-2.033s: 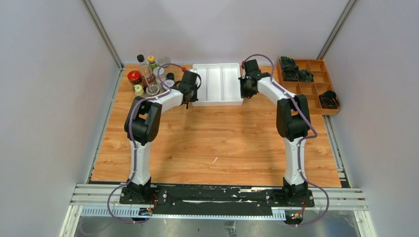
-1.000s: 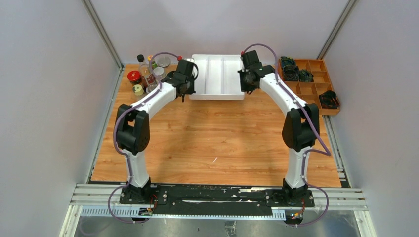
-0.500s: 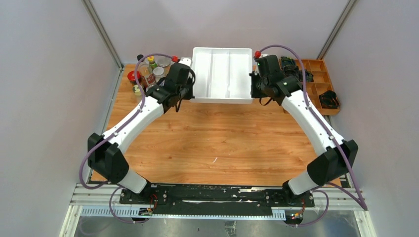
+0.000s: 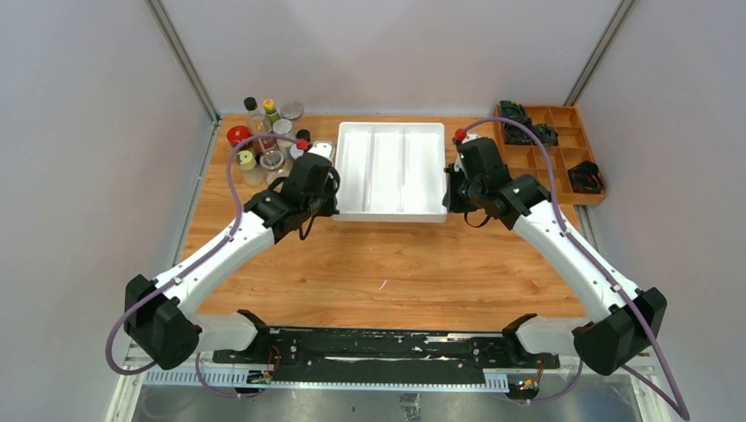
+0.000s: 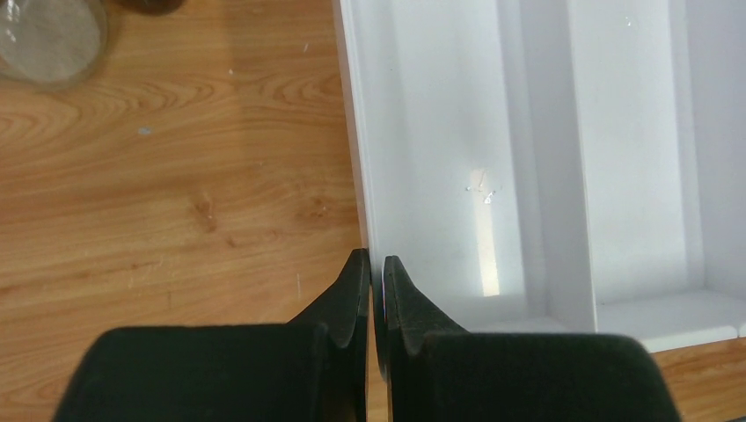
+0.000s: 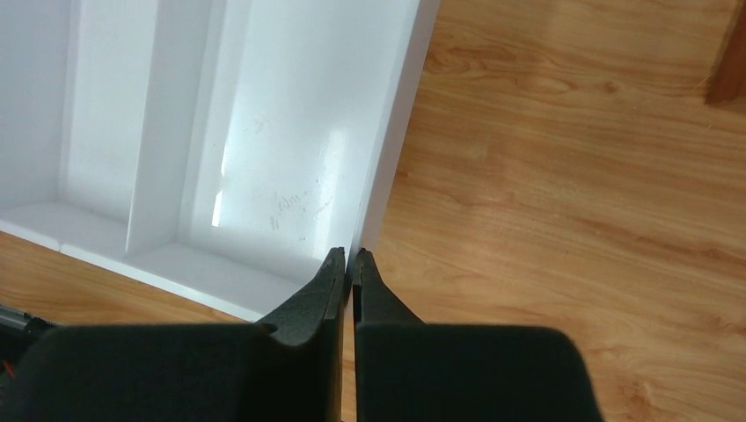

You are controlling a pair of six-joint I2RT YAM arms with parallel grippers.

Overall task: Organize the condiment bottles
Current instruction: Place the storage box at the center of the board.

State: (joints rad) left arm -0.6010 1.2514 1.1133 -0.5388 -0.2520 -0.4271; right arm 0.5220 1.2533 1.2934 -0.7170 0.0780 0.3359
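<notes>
The left claw (image 5: 376,264) and right claw (image 6: 349,257), each pinching a side wall, are bringing the white tray (image 4: 390,215) down from the frame's top toward the middle, readying it for the bottles (image 4: 264,141), which are standing clustered upper left.

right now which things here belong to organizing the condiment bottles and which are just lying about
Part of the job:
condiment bottles, clustered at the far left corner
white tray, its side walls pinched by the left pincer and right pincer

Lying about:
wooden compartment box, far right
dark objects inside it
</notes>
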